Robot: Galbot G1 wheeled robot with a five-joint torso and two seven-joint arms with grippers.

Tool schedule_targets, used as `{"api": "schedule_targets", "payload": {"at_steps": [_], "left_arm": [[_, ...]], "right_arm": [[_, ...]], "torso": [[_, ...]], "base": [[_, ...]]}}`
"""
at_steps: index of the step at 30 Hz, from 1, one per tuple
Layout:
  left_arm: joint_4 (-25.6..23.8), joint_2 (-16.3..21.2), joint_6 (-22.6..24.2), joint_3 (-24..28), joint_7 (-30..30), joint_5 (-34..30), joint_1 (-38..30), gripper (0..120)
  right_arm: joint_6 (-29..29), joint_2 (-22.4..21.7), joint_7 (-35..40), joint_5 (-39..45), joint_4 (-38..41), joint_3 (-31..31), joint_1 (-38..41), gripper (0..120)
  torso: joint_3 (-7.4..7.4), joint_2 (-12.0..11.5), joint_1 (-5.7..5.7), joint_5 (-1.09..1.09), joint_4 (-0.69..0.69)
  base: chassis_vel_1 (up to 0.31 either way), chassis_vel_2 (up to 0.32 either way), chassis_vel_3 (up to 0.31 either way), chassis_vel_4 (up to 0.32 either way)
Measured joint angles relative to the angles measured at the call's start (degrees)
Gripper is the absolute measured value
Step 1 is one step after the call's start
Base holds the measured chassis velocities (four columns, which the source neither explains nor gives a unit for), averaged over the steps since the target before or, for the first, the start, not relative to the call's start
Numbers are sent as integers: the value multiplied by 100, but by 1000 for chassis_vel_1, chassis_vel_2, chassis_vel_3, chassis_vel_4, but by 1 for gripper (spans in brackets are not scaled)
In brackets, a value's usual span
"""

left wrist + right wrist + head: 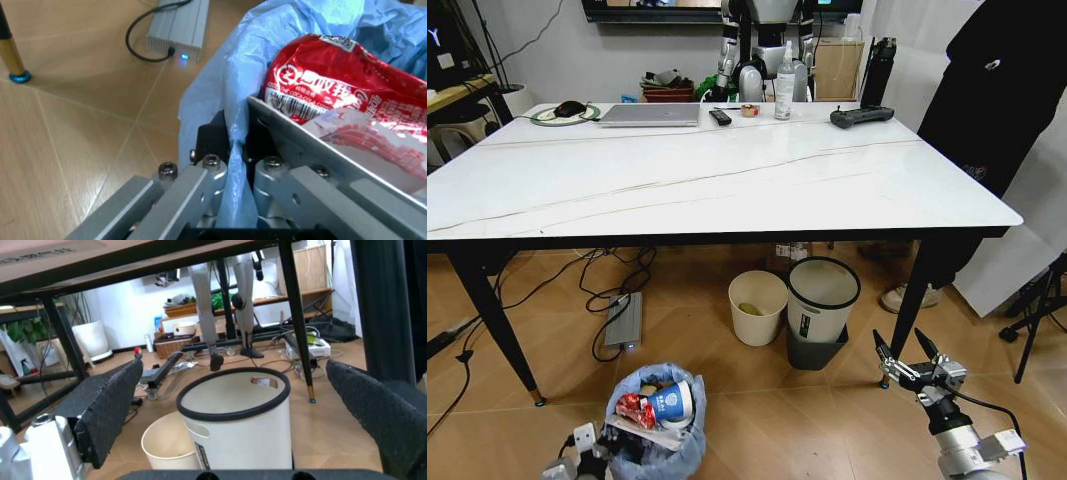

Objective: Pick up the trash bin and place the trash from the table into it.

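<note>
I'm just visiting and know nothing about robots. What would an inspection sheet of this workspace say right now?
Surface: table white marble-look, no litter visible on it.
Job's things: trash bin with blue bag hangs just above the floor, holding a red wrapper, a blue paper cup and a clear tray.
Clutter: laptop, remote, spray bottle, controller along the table's far edge.
Grippers: left gripper shut on the bin's bag rim; right gripper open, low near the table leg.
Cables: black cords and a grey power unit on the floor.
Surroundings: cream bucket, white bin under the table; a person stands at the right.
</note>
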Motion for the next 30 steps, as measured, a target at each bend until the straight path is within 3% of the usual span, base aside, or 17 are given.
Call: {"api": "schedule_targets", "payload": {"at_steps": [14, 30], "left_arm": [[1045, 6, 81, 60, -96, -162, -888, 0], [1561, -34, -21, 45, -60, -145, -1162, 0]], "right_arm": [[0, 0, 0, 0, 0, 0, 0, 100], [0, 0, 0, 0, 0, 0, 0, 100]], "torso": [[13, 22, 7, 0, 0], [18, 29, 11, 0, 0]], "base": [[0, 0, 0, 0], [0, 0, 0, 0]]}}
